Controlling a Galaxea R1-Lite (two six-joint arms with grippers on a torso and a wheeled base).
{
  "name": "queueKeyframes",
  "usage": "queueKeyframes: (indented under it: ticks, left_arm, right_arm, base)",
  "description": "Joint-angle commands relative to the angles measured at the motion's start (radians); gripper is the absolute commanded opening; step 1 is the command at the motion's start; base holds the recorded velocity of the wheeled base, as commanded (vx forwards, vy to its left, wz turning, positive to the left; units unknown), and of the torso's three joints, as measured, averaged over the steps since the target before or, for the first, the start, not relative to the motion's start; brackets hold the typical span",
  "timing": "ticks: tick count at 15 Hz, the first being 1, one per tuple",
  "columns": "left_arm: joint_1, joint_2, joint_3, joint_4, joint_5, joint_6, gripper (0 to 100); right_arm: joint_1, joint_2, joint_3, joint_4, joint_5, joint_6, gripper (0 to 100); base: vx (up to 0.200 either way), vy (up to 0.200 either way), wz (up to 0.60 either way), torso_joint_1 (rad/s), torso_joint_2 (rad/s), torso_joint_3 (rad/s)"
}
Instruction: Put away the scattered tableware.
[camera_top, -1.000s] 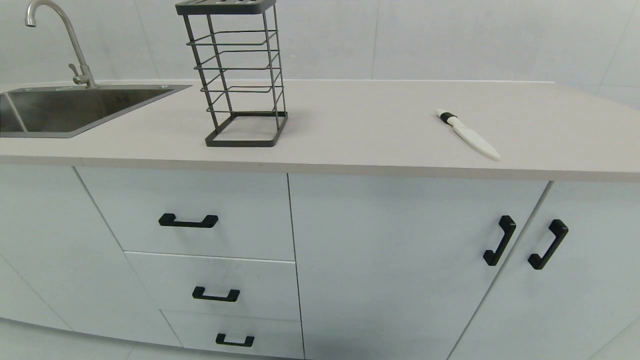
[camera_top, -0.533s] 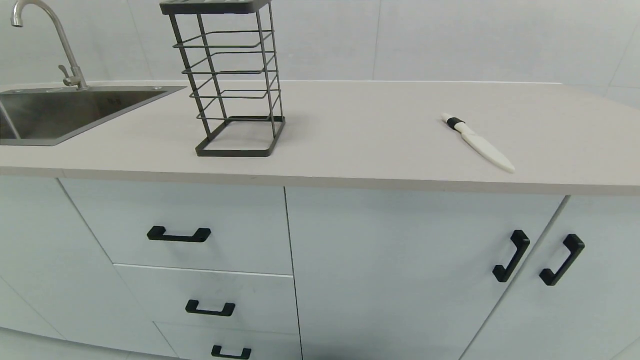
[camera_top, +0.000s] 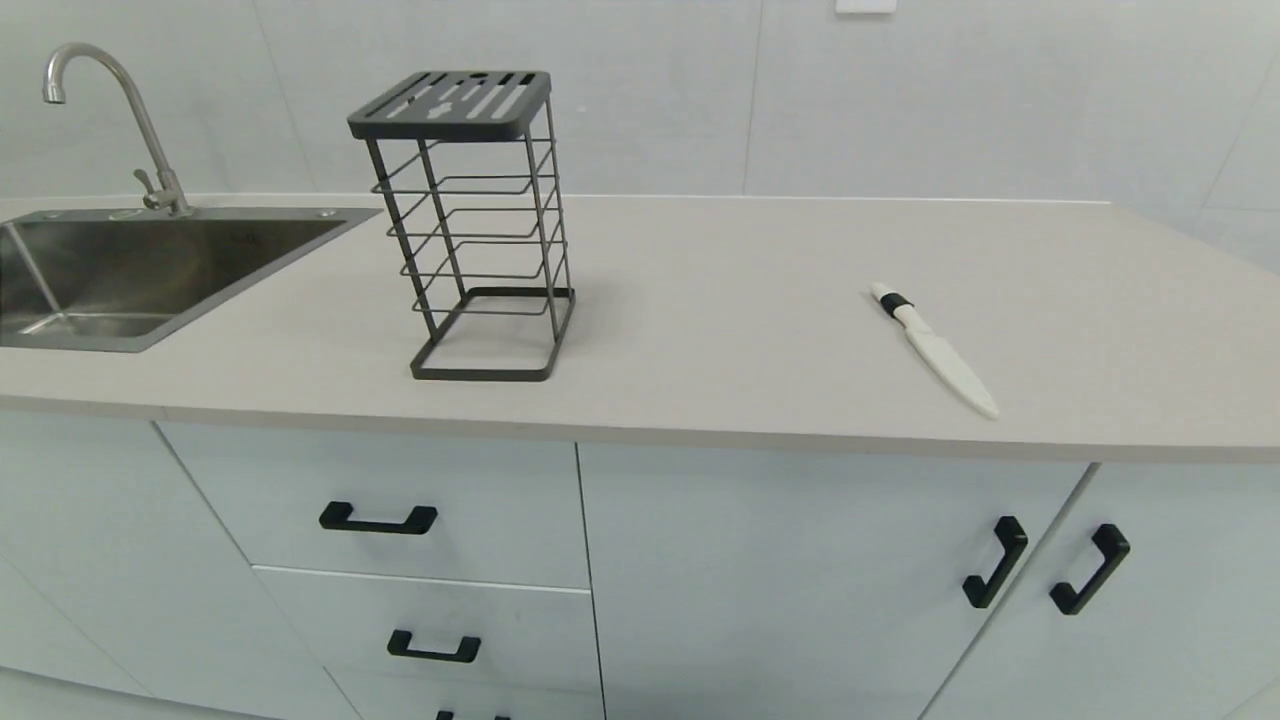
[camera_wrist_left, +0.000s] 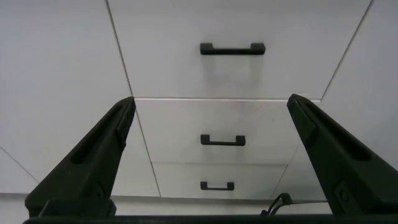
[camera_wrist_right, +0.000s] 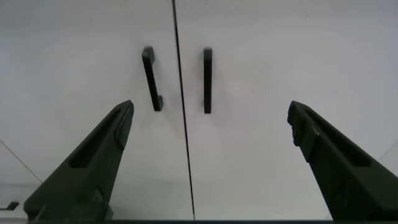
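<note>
Left fingers (camera_wrist_left: 99, 155) spread wide and empty facing the drawers (camera_wrist_left: 224, 68), right fingers (camera_wrist_right: 93, 162) likewise at the cupboard doors (camera_wrist_right: 249, 124), and the knife (camera_top: 935, 350) lies above on the tabletop (camera_top: 720, 290), near its front edge towards the right end.

The left gripper (camera_wrist_left: 211, 102) points forward with its two dark jaws spread wide apart, and the right gripper (camera_wrist_right: 211, 107) is posed alike, its jaws just as widely parted.
</note>
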Motion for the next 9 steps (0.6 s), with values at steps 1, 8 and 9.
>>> queueKeyframes:
  ticks: [1,8,9]
  left_arm:
    - [0.000,0.001,0.000,0.000,0.000,0.000,100]
    - [0.000,0.001,0.000,0.000,0.000,0.000,100]
    - [0.000,0.001,0.000,0.000,0.000,0.000,100]
  right_arm:
    - [0.000,0.002,0.001,0.001,0.000,0.000,100]
    - [0.000,0.002,0.001,0.001,0.000,0.000,100]
    - [0.000,0.002,0.001,0.001,0.000,0.000,100]
  base:
    - [0.000,0.000,0.00,0.246,-0.49,-0.212]
    - [0.000,0.000,0.00,0.199,-0.48,-0.214]
    - [0.000,0.000,0.00,0.432,-0.48,-0.222]
